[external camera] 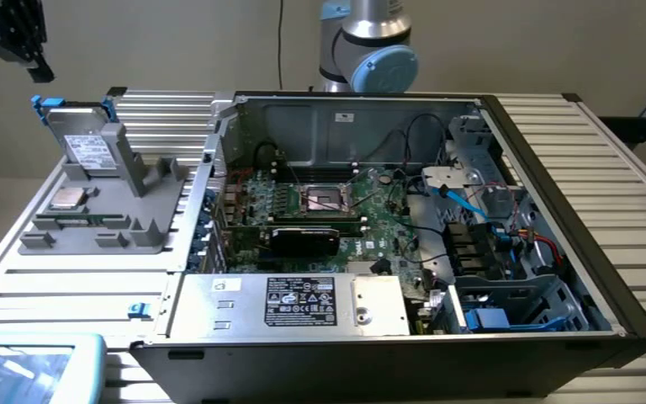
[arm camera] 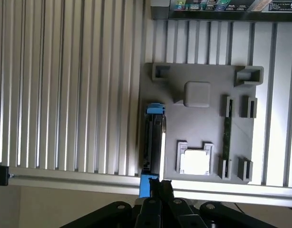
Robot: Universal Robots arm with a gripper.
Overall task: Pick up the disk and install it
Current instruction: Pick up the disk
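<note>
Item 1: gripper (external camera: 34, 69), fingers pressed together, nothing between them, hanging high over the slatted table (external camera: 31, 295).

Item 2: disk (external camera: 87, 147), below the gripper and well apart from it, standing on edge in its blue carrier. From the wrist view it lies edge-on, its blue end just under the closed fingertips (arm camera: 160, 186).

Item 3: grey fixture (external camera: 121, 215), holding the disk at one edge, with a small silver chip (external camera: 68, 199) seated beside it.

Item 4: open computer case (external camera: 413, 252), off to the exterior view's right of the gripper, well apart.
</note>
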